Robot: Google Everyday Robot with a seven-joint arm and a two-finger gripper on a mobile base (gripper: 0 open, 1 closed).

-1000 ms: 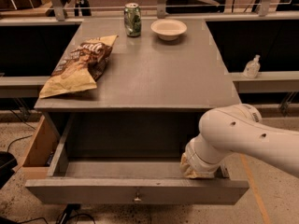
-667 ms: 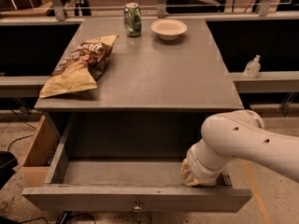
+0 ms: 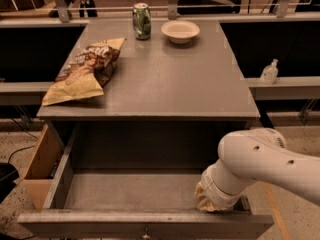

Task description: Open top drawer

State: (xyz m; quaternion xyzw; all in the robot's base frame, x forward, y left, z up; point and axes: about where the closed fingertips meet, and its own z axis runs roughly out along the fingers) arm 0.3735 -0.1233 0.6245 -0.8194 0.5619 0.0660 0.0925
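Observation:
The top drawer (image 3: 130, 191) is pulled far out from under the grey tabletop, and its grey inside is bare. Its front panel (image 3: 100, 223) runs along the bottom edge of the camera view, with the small round knob (image 3: 145, 232) just showing at centre. My white arm (image 3: 255, 159) reaches down into the drawer's right front corner. The gripper (image 3: 214, 204) is down inside that corner behind the front panel, its fingers visible below the wrist.
On the grey tabletop (image 3: 165, 79) lie a chip bag (image 3: 82, 71) at the left, a green can (image 3: 142, 20) and a white bowl (image 3: 180, 31) at the back. A light plywood box (image 3: 41, 161) stands left of the drawer. A small bottle (image 3: 269, 72) sits on a ledge at right.
The drawer has slid further out toward the camera, and my arm has come along with its front right corner.

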